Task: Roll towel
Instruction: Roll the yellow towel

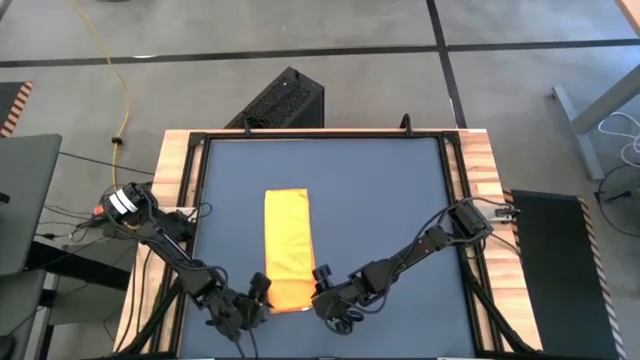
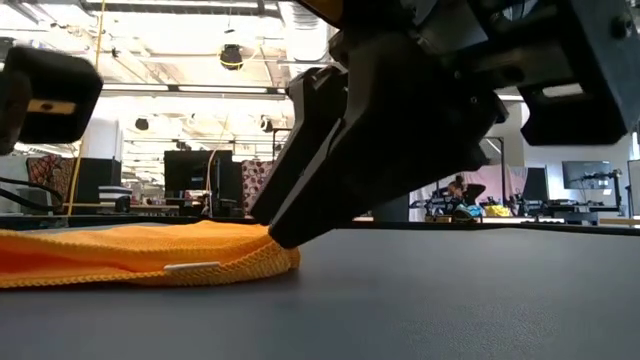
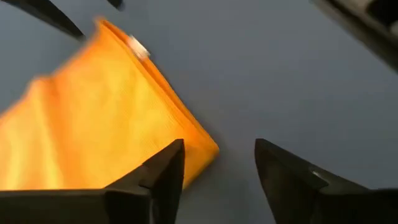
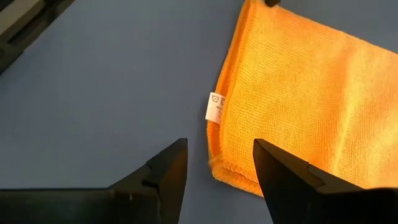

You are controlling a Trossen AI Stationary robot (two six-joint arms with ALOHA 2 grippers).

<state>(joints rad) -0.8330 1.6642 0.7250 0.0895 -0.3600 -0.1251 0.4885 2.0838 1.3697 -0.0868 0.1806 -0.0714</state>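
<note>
The towel is a bright yellow-orange cloth folded into a narrow strip. It lies flat on the dark mat, its length running from far to near. A small white tag sticks out of its near short end, toward the right corner. My left gripper stands open at the towel's near left corner, slanting down. My right gripper stands open at the near right corner, also slanting down. My left gripper has one finger over the towel's near left corner and the other over bare mat; whether it touches the cloth I cannot tell. My right gripper's fingertip reaches the top of the near right corner from the near right; whether it touches I cannot tell.
A black frame borders the mat. Bare mat lies on both sides of the towel and beyond its far end. A black box stands on the floor past the table's far edge. The low view shows a room with desks and monitors behind.
</note>
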